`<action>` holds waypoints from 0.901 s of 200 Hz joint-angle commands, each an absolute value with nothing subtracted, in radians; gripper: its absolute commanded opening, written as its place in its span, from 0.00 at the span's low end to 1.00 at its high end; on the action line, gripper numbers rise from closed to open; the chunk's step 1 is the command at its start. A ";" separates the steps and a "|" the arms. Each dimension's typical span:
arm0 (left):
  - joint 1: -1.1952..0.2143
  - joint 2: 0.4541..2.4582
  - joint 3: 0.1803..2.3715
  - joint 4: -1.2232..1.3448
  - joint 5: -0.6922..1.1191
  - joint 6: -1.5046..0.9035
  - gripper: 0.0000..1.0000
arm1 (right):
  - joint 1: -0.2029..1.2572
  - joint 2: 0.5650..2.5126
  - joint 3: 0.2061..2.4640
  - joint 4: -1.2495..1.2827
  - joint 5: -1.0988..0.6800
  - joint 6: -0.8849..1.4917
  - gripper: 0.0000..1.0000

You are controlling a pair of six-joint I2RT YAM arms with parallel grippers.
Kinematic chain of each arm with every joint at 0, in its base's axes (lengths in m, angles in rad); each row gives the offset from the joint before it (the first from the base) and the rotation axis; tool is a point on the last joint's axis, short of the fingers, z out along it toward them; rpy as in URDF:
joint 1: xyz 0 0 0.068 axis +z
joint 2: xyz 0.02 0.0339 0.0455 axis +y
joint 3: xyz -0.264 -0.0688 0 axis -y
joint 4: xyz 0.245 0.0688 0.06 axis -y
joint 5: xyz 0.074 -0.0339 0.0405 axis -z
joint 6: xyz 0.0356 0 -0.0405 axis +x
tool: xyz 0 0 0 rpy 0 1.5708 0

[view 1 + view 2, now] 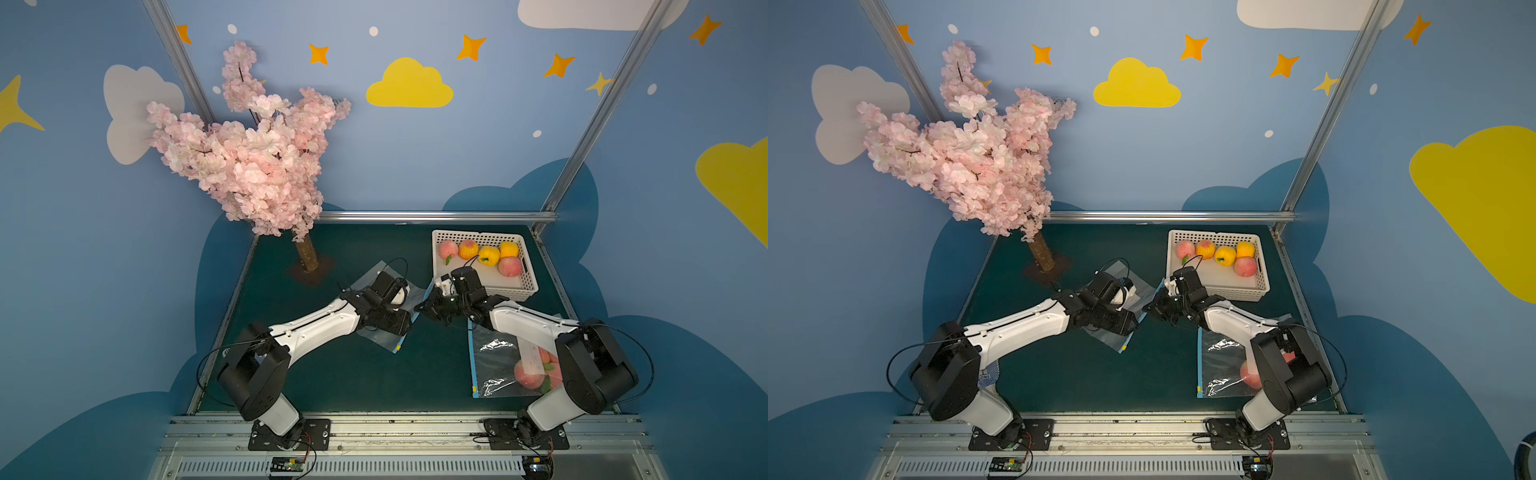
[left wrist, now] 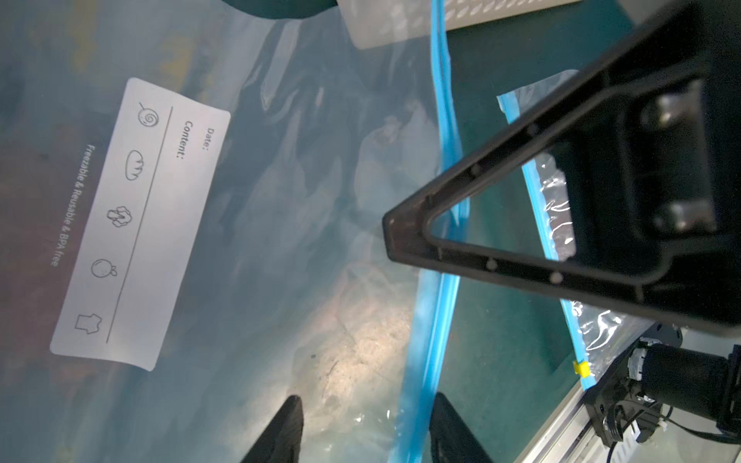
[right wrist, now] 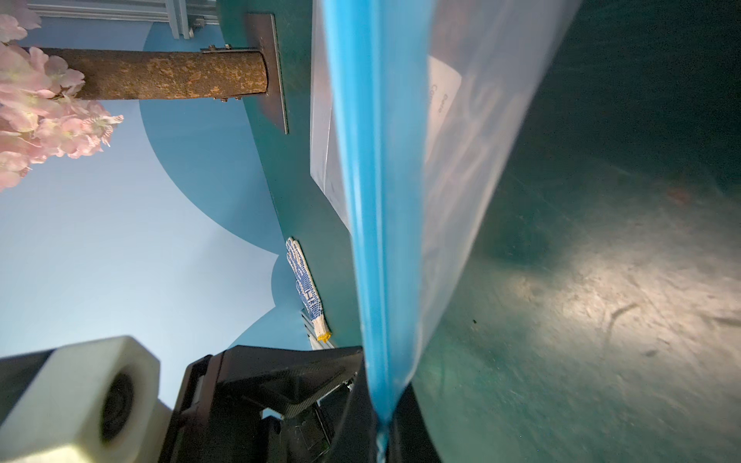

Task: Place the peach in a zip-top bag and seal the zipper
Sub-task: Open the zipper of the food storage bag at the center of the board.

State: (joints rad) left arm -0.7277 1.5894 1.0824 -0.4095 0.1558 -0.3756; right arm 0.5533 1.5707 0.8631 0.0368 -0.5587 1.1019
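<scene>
Right claw (image 3: 383,421) first: it is pinched shut on the blue zipper strip (image 3: 369,200) of the empty bag (image 1: 371,277), and that edge looks raised off the bench (image 1: 332,374). My left claw (image 2: 367,401) stands with its jaws apart, one finger on either side of the film just beside the same strip. As far as I can see it grips nothing yet.

The peach (image 1: 510,266) lies in the white basket (image 1: 528,286) with the other fruit, just beyond my right wrist. None is in this bag. A second bag (image 1: 494,365) by my right arm's base already holds peaches.

I judge the step in hand to be parting the mouth. To do it well, I would close the left claw on one lip only, close behind the strip rather than deep in the slack film. Catching both layers would only clamp the mouth shut. Then I would draw the two claws gently apart, with the opening facing the basket. A hard tug could slip the strip out of my right grip.
</scene>
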 commanded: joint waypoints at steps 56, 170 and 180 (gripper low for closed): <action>-0.729 1.622 1.121 -0.415 0.129 -0.344 0.30 | 0.560 1.571 0.900 -0.053 -0.577 1.048 0.00; -0.727 1.636 1.133 -0.382 0.227 -0.347 0.54 | 0.568 1.596 0.910 -0.037 -0.609 1.035 0.00; -0.727 1.636 1.133 -0.379 0.226 -0.351 0.56 | 0.570 1.600 0.910 -0.040 -0.608 1.032 0.00</action>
